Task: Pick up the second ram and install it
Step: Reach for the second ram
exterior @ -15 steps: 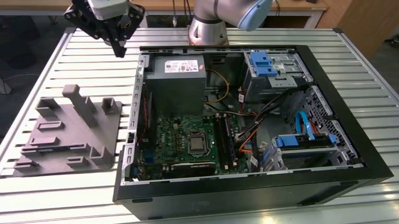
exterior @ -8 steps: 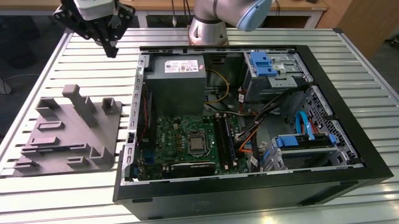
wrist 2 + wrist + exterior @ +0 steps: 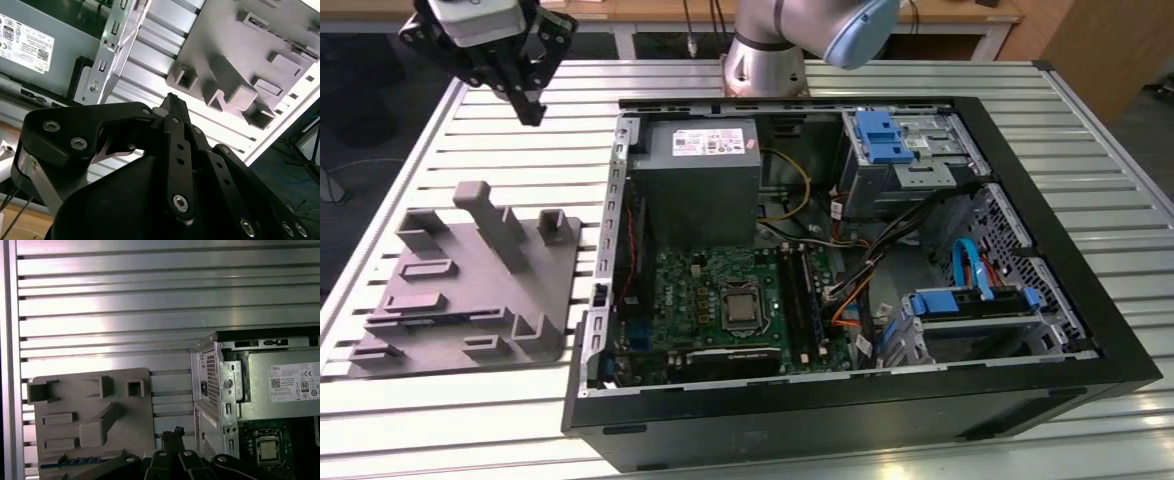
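The second ram (image 3: 74, 461) shows in the first wrist view as a thin dark blue strip lying in a groove at one edge of the grey fixture plate (image 3: 90, 410). My gripper (image 3: 530, 113) hangs high over the slatted table at the far corner on the exterior view's left, beyond the fixture plate (image 3: 467, 290) and apart from it. Its black fingers meet in a point in both wrist views, shut with nothing between them (image 3: 173, 100) (image 3: 172, 432). The motherboard's long black slots (image 3: 801, 300) lie inside the open computer case (image 3: 854, 400).
The open case stands to the exterior view's right of the fixture, its metal wall (image 3: 616, 200) close beside it. Inside are a grey power supply (image 3: 700, 170), a processor socket (image 3: 744, 310), cables and blue drive brackets (image 3: 881, 135). The arm's base (image 3: 767, 60) stands behind the case.
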You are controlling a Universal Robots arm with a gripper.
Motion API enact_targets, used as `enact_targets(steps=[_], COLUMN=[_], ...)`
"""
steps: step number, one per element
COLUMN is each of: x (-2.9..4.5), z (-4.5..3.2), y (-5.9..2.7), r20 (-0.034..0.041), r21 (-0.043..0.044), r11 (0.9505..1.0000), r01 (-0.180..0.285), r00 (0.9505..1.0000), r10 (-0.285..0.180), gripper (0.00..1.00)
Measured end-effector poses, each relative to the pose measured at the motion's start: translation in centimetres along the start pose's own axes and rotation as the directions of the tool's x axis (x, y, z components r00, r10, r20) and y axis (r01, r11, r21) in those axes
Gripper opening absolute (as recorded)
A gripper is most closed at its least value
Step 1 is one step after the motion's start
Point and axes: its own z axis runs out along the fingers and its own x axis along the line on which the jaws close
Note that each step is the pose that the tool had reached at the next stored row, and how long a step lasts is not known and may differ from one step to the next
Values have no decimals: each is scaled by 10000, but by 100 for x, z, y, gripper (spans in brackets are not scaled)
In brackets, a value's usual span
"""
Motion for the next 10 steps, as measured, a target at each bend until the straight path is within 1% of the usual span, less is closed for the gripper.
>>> enact_targets(steps=[5, 10], x=[152, 277], z=[19, 36], y=[-18, -45], r20=[0, 0], r21=[0, -1], r11=[10000, 10000], r01=[-1, 0], r00=[10000, 10000], r10=[1, 0], gripper=[10, 10])
